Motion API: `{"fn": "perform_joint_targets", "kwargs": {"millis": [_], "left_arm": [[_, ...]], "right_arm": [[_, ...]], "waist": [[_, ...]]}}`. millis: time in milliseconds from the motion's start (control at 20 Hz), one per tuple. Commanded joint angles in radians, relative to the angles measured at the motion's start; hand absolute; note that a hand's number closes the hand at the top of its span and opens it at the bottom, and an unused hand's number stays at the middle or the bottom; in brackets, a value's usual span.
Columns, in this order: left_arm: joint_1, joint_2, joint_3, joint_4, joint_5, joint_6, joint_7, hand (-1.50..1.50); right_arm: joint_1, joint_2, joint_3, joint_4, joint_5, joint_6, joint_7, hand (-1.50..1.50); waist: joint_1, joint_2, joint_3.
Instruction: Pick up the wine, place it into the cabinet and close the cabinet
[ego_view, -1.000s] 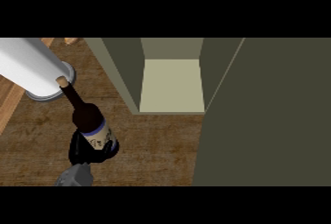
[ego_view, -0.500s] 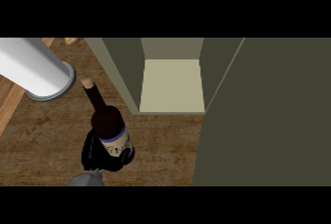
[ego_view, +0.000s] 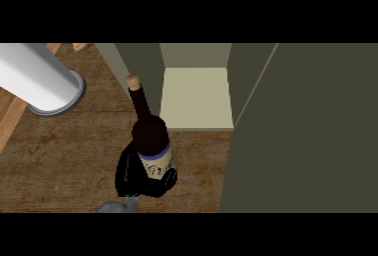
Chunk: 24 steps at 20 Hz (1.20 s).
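Note:
The wine bottle (ego_view: 150, 134) is dark, with a tan cork and a pale label with a blue band. It leans away from me, its cork just left of the cabinet's opening. My left hand (ego_view: 135, 176) is shut on the bottle's lower body, its black fingers curled round the label. A bit of grey forearm shows at the lower edge. The cabinet (ego_view: 196, 100) stands open, showing a pale shelf floor between olive walls. The bottle is in front of the opening and left of it, outside the cabinet. My right hand shows nowhere.
The cabinet's open door (ego_view: 310, 130) fills the right side as a dark olive panel. A big white cylinder (ego_view: 37, 80) with a grey rim lies at the upper left on the brown wooden counter (ego_view: 66, 155).
My left hand has carried the bottle to the right, away from the white cylinder and closer to the cabinet's opening. The cork now points at the cabinet's left wall.

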Motion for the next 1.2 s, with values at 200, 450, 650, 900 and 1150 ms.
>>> {"fn": "perform_joint_targets", "kwargs": {"millis": [200, 450, 650, 900, 1150], "left_arm": [[0.003, -0.001, -0.204, 0.03, 0.153, 0.177, -0.113, 1.5], [-0.124, -0.001, -0.139, 0.142, 0.202, 0.177, -0.093, 1.5], [-0.151, -0.001, -0.178, 0.257, 0.232, 0.146, -0.191, 1.5], [-0.321, -0.001, -0.251, 0.398, 0.382, 0.163, -0.295, 1.5], [-0.426, -0.001, -0.254, 0.486, 0.449, 0.184, -0.302, 1.5]], "right_arm": [[0.021, -0.002, -0.022, -0.037, -0.068, 0.008, 0.017, -1.5], [-0.036, 0.018, 0.015, 0.001, -0.027, -0.014, 0.028, -1.5], [0.008, 0.027, 0.031, 0.025, -0.001, 0.001, -0.036, -1.5], [0.041, 0.012, -0.016, -0.01, -0.062, 0.025, -0.042, -1.5], [0.076, 0.017, -0.025, 0.018, -0.075, 0.054, -0.089, -1.5]], "waist": [[-0.002, 0.001, 0.0], [0.001, 0.001, 0.0], [-0.001, 0.001, 0.0], [-0.011, 0.003, 0.0], [-0.016, 0.004, 0.0]]}}
